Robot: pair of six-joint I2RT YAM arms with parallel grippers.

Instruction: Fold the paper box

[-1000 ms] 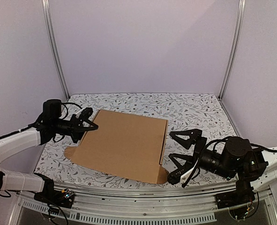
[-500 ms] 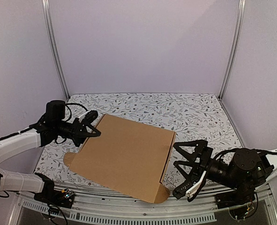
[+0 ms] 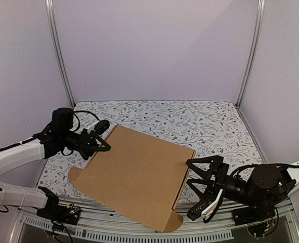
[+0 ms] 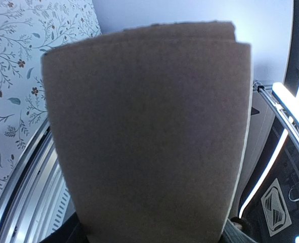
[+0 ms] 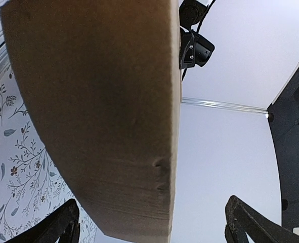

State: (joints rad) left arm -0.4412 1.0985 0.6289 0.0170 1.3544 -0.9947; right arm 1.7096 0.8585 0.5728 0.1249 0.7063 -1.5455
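The paper box is a plain brown, shallow closed cardboard mailer, held tilted in the air above the near left of the table. Rounded tabs stick out at its left and near corners. My left gripper is shut on the box's far left corner, and cardboard fills the left wrist view and hides the fingers. My right gripper stands wide open just off the box's right edge, touching nothing. In the right wrist view the box's edge hangs ahead between the two spread fingertips.
The table is covered by a floral cloth. A metal rail runs along the near edge, and the box's near corner overhangs it. Upright frame posts and plain walls close in the back and sides.
The left gripper has carried the box to the right and toward the near edge, turning it. The open right gripper has drawn back and sunk toward the near rail.
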